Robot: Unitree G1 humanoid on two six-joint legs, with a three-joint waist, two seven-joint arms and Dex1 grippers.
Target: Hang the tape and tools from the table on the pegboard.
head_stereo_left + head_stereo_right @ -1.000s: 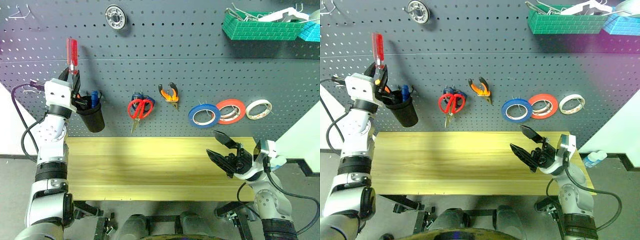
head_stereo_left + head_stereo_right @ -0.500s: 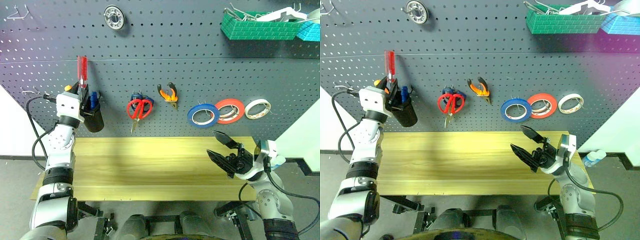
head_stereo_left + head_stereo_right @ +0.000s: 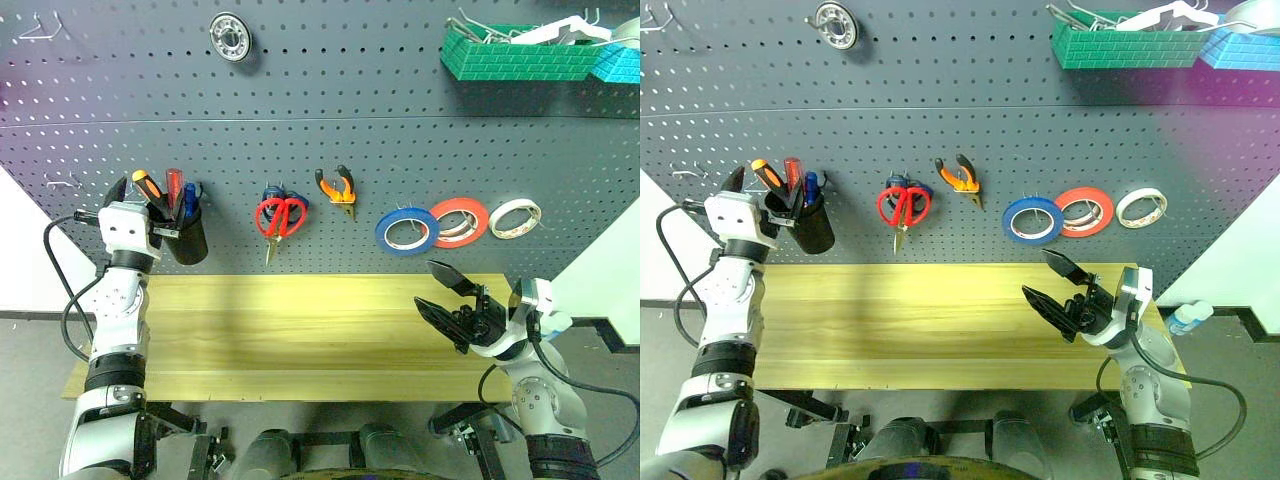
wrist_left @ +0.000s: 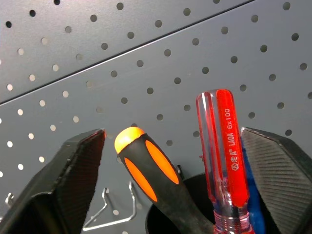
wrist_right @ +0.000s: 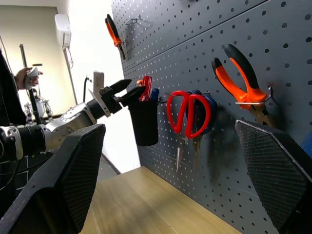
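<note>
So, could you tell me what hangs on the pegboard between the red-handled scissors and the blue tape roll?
The orange-and-black pliers, seen in the left eye view.

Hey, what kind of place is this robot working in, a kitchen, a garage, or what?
Most likely a workshop or tool bench. A dark pegboard carries hanging red-handled scissors, pliers and rolls of tape, with a holder cup of screwdrivers, above a bare wooden table.
</note>
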